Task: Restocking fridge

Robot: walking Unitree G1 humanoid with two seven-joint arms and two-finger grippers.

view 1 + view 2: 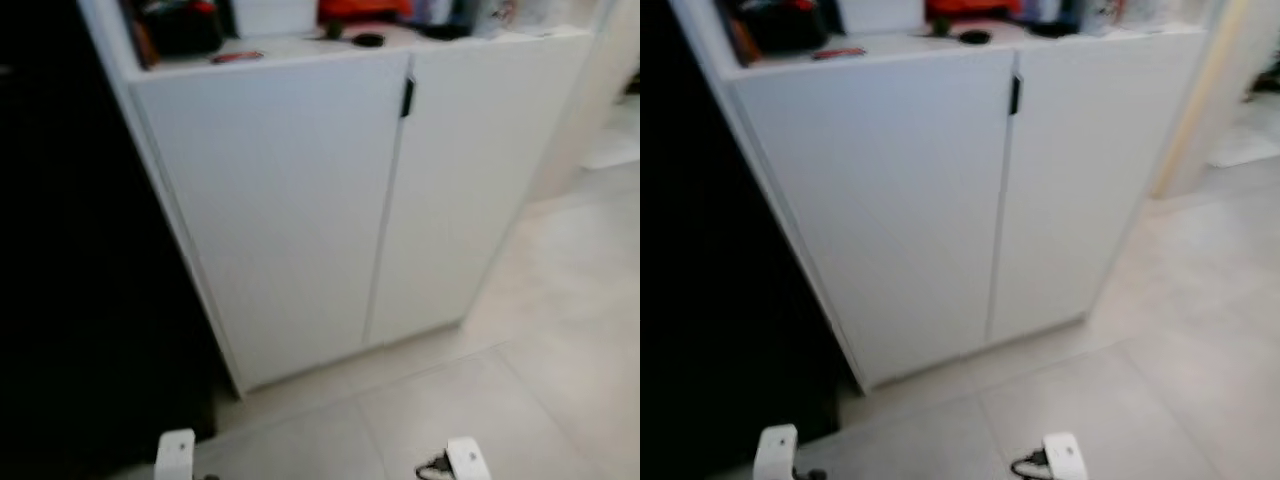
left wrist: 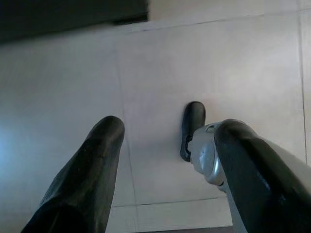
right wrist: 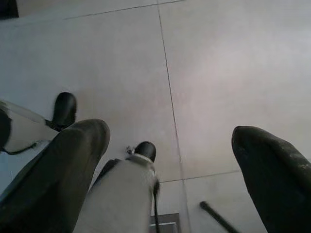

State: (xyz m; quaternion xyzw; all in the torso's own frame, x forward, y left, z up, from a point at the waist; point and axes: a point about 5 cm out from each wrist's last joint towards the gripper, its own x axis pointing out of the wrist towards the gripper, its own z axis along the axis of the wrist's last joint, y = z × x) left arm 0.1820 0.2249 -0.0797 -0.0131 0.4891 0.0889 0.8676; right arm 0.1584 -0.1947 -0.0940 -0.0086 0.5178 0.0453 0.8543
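A white two-door cabinet [image 1: 330,200] stands right in front of me, both doors closed, with a small black handle [image 1: 407,97] at the top of the seam. A tall black surface [image 1: 70,300] rises to its left, too dark to make out. Both arms hang at my sides. In the left wrist view my left gripper [image 2: 170,128] is open over pale floor tiles, nothing between its fingers [image 2: 92,165]. The right gripper [image 3: 170,132] is also open above the tiles, holding nothing.
Red, black and white items [image 1: 270,20] crowd the cabinet top, blurred. Beige floor tiles [image 1: 560,330] stretch to the right, past a pale wall corner [image 1: 590,110]. My black feet [image 3: 64,109] show below the grippers. Two white parts of my body [image 1: 465,458] sit at the lower edge.
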